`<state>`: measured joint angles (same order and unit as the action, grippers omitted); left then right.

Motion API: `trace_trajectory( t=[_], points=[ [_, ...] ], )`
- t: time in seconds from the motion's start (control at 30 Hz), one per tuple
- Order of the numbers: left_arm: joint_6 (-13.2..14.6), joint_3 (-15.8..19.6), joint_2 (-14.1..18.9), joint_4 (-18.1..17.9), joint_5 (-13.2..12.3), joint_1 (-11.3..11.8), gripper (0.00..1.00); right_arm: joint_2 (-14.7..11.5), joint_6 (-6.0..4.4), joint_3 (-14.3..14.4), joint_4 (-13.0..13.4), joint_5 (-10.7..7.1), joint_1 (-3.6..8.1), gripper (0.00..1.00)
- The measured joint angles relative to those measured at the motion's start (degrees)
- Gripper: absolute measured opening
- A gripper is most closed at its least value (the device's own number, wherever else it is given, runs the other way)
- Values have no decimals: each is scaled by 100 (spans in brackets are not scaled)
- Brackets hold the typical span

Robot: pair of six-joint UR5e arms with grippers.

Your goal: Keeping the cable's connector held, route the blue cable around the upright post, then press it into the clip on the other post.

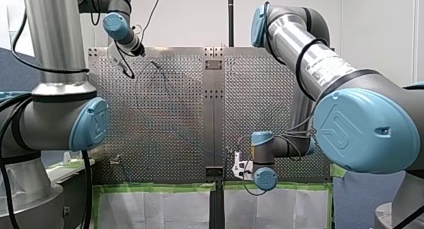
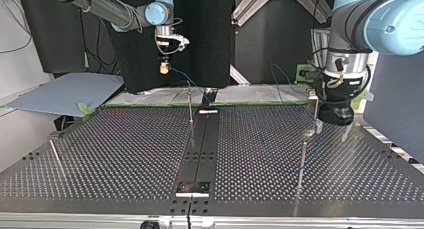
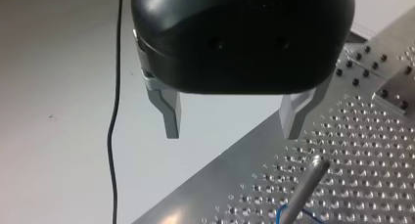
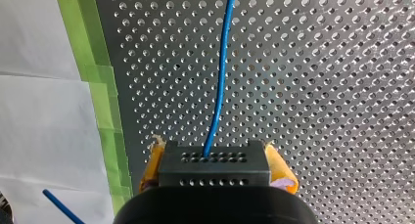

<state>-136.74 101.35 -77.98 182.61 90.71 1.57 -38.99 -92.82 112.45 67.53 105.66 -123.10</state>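
Observation:
My right gripper (image 4: 215,177), with yellow pads, is shut on the dark connector block (image 4: 214,164). The blue cable (image 4: 222,77) runs straight out of the block over the perforated plate. In the top view this gripper (image 2: 164,67) hangs above the far edge of the table. My left gripper (image 3: 232,131) is open, its metal fingers (image 3: 169,117) wide apart with nothing between them. An upright metal post (image 3: 307,187) stands just ahead of and below it, with a loop of blue cable (image 3: 286,215) at its foot. In the top view my left gripper (image 2: 332,133) hovers at the right, beside a post (image 2: 303,161).
More thin posts stand on the table (image 2: 125,154): one near the middle (image 2: 190,106) and one at the top view's left (image 2: 55,156). A dark rail (image 2: 200,149) runs down the centre. Green tape (image 4: 105,111) and white paper border the plate. A black wire (image 3: 115,111) hangs beside my left gripper.

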Motion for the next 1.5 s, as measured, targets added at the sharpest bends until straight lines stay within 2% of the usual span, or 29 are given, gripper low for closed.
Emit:
trace_trajectory(
  t=[0.53,0.7,1.1,1.3,1.5],
  points=[
    [755,-750,-425,753,693,-33,100,-3,21,-68,-20,-45,0,0],
    [962,-958,-481,962,711,-77,100,-4,43,-91,-51,-62,0,0],
    [1540,-1528,-614,1541,435,-252,100,-4,66,-95,-63,-63,0,0],
    [1882,-1636,-653,1856,581,-285,100,-3,69,-95,-75,-63,0,0],
    [2148,-1644,-804,1935,682,-340,100,-2,71,-95,-80,-63,0,0]
  ],
)
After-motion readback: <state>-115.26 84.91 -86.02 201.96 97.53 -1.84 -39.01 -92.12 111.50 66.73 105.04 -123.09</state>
